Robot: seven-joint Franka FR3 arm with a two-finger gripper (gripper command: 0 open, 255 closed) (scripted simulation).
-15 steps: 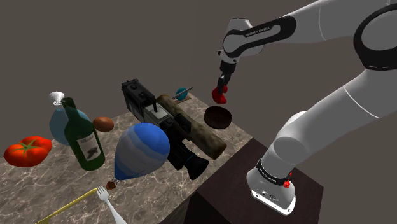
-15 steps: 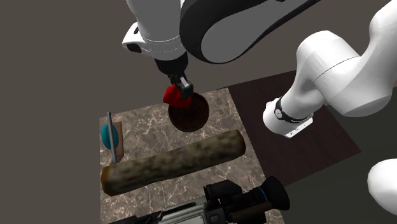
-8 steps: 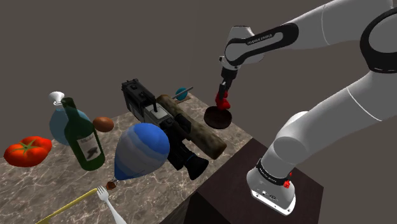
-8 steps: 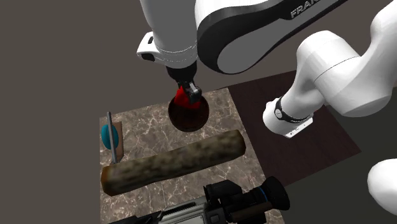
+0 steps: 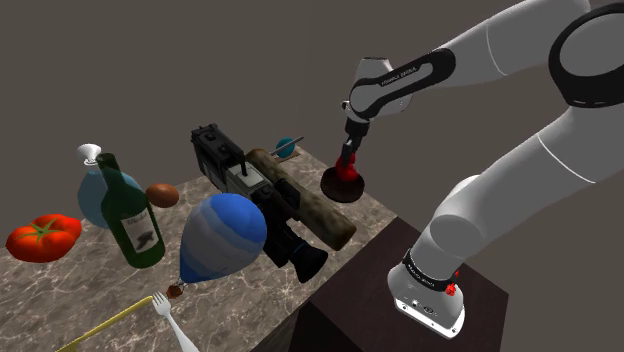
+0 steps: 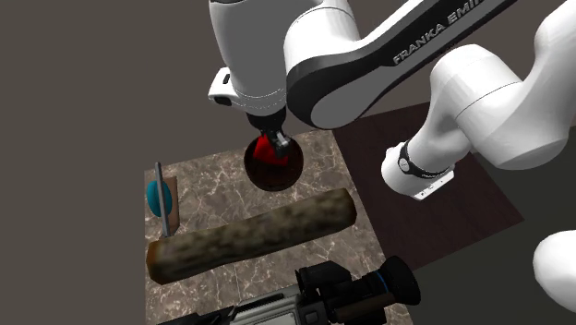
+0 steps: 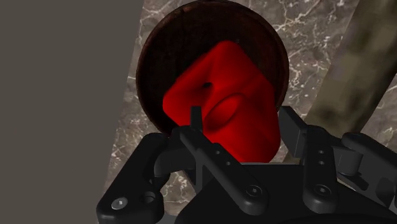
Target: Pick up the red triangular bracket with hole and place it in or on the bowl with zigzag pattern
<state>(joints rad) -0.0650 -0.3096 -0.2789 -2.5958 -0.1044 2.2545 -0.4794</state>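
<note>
Jaws of the gripper (image 7: pixel 242 116) clamp the red bracket (image 7: pixel 222 89), hanging over the dark bowl (image 6: pixel 277 177) toward its twelve o'clock rim in the second exterior view. Released off-centre, it may clip that rim and tumble out.

White lettering is running along the dark band of the Franka arm (image 6: pixel 434 37) in the second exterior view, reading "FRANKA EM", the rest cut at the edge. The wine bottle (image 5: pixel 130 215) is showing a label too small to read.
</note>
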